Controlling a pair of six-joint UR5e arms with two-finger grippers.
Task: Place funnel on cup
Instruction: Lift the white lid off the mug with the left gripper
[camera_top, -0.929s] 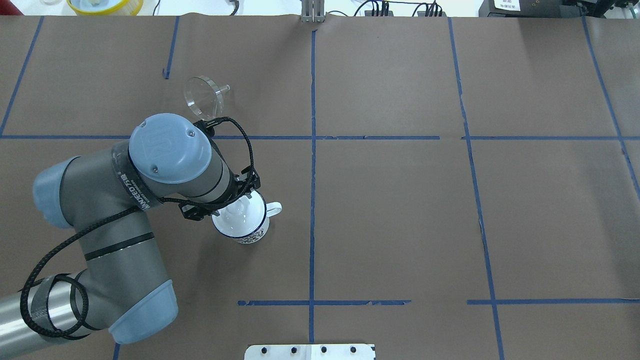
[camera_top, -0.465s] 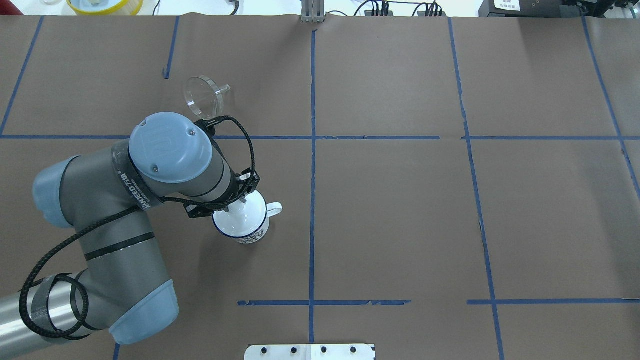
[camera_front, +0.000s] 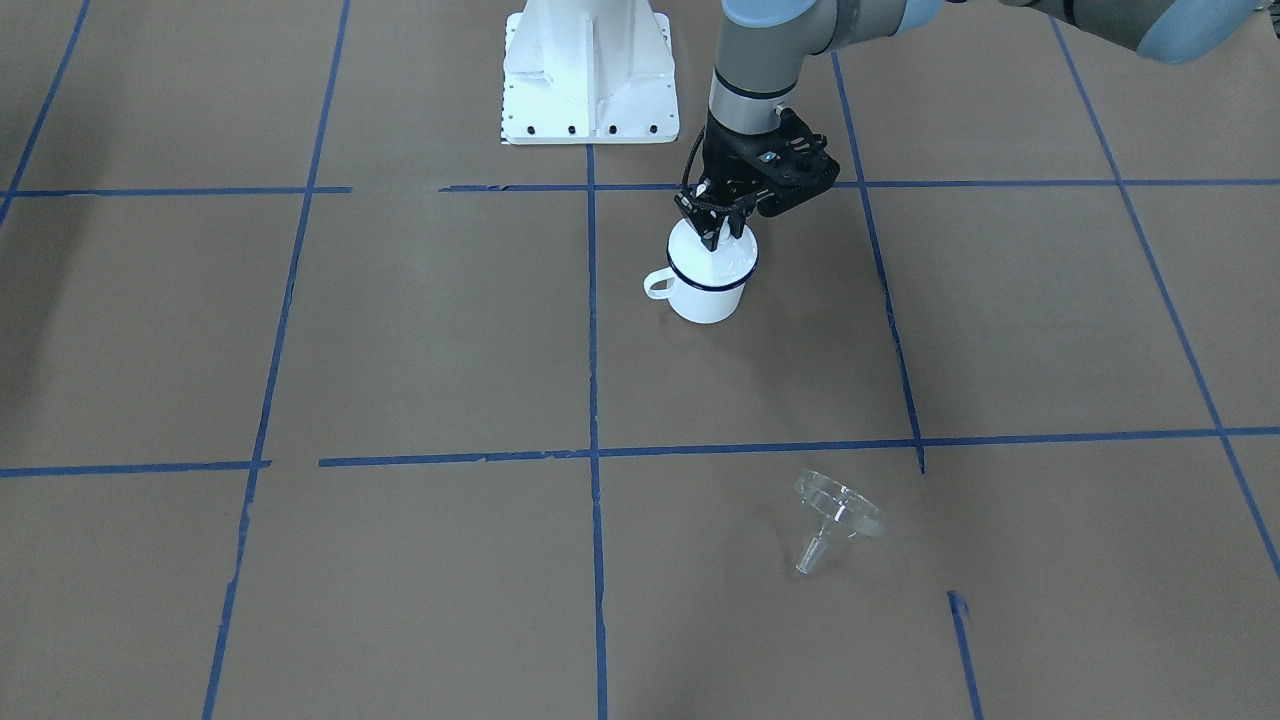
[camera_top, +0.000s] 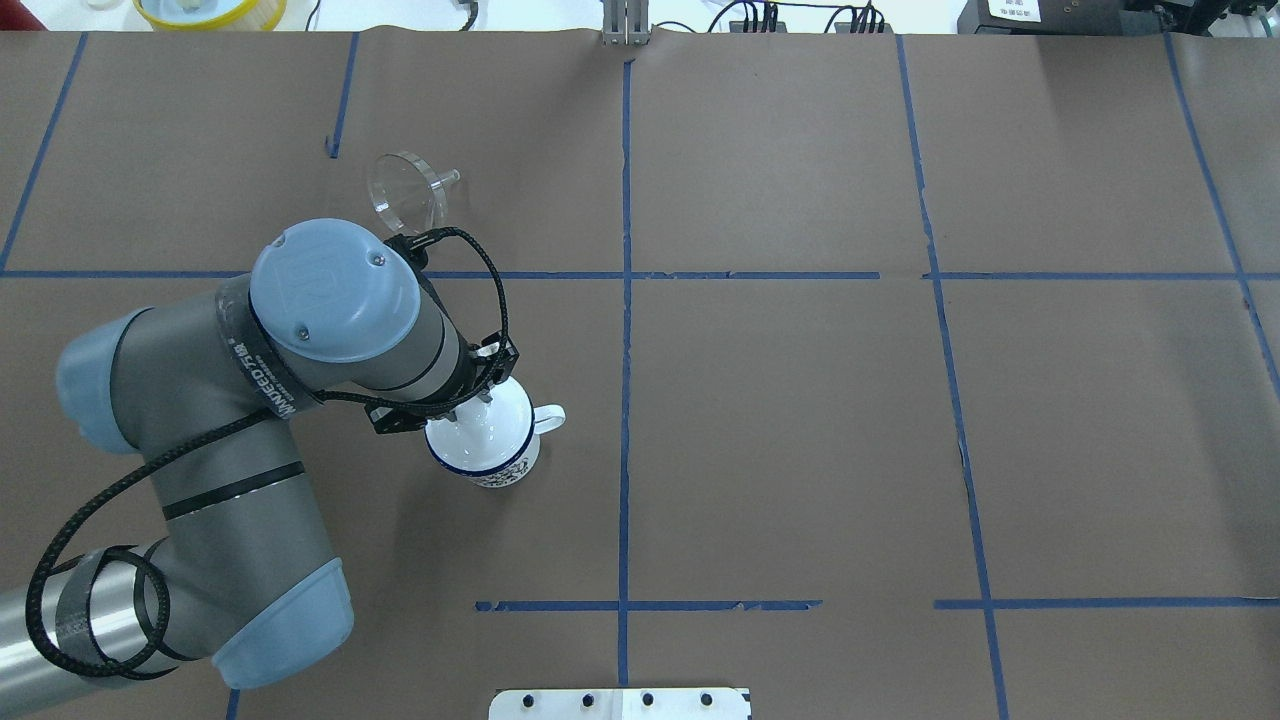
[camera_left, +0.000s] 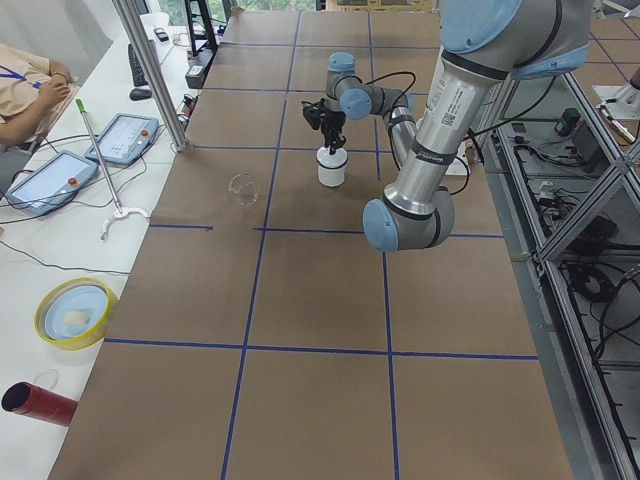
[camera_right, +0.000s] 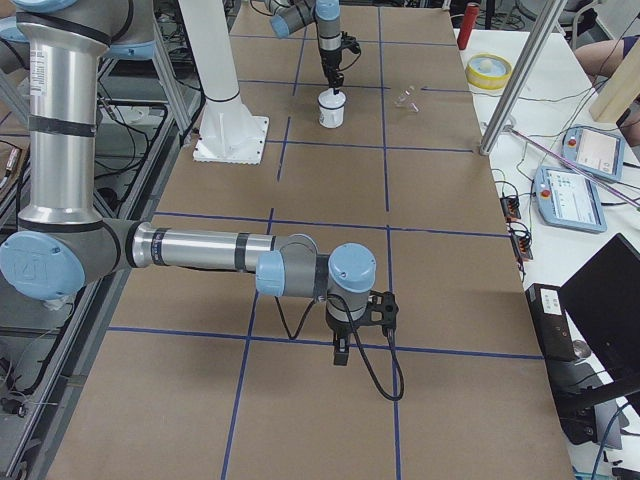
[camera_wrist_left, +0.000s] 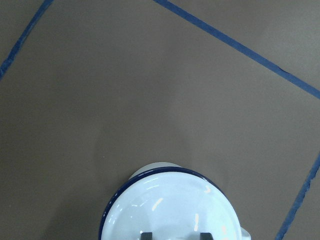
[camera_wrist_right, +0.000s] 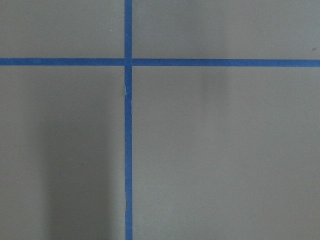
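Left claw closed on cup's lid | wrist view alone shows fingertips | funnel well apart

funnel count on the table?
1. The clear funnel lies on its side on the brown table, on the operators' side of the white cup and well apart from it. No other shows in any view.

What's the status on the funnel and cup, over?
Left gripper at the lid on the cup, closed on it; right gripper far off, state unclear. Funnel on its side on the table, untouched. Lid blocks the cup mouth.
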